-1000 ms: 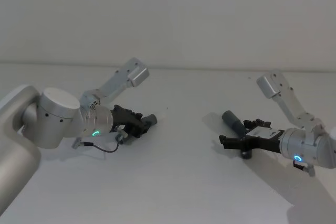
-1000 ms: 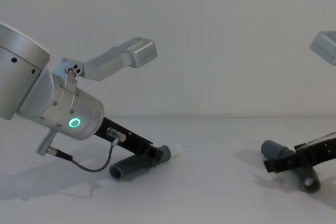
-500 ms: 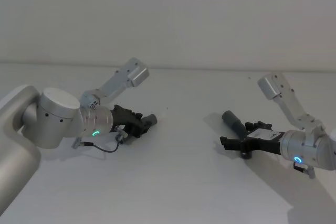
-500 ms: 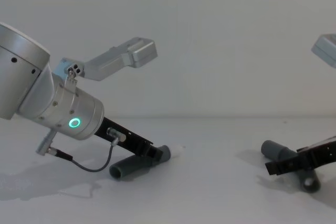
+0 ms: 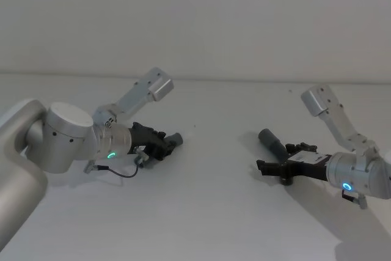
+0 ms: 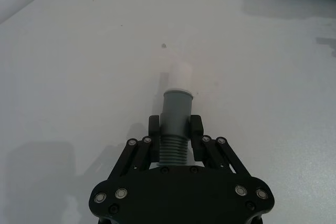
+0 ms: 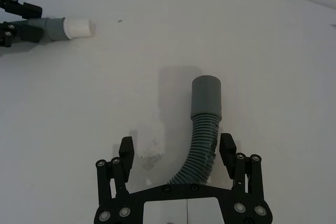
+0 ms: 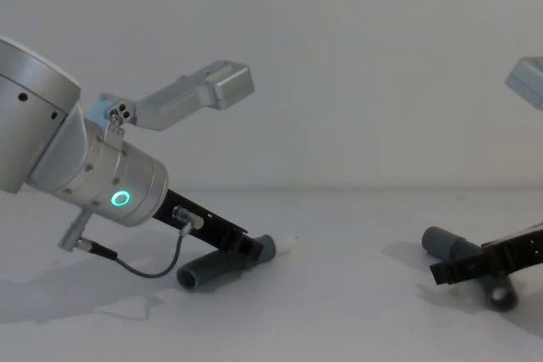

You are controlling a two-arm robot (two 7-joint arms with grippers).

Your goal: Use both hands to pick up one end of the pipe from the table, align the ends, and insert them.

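My left gripper [image 6: 175,129] is clamped on the white-tipped pipe [image 6: 176,109], just behind its cuff. My right gripper [image 7: 176,144] gapes wide, with the second pipe [image 7: 206,95] lying untouched between its fingers. Closing on that curved ribbing could roll it and skew the cuff.

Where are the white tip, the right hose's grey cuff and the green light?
White tip [image 6: 181,78], left wrist view, side.
Grey cuff [image 7: 207,98], right wrist view, smooth side.
Green light [image 8: 121,200], chest view, ring centre.
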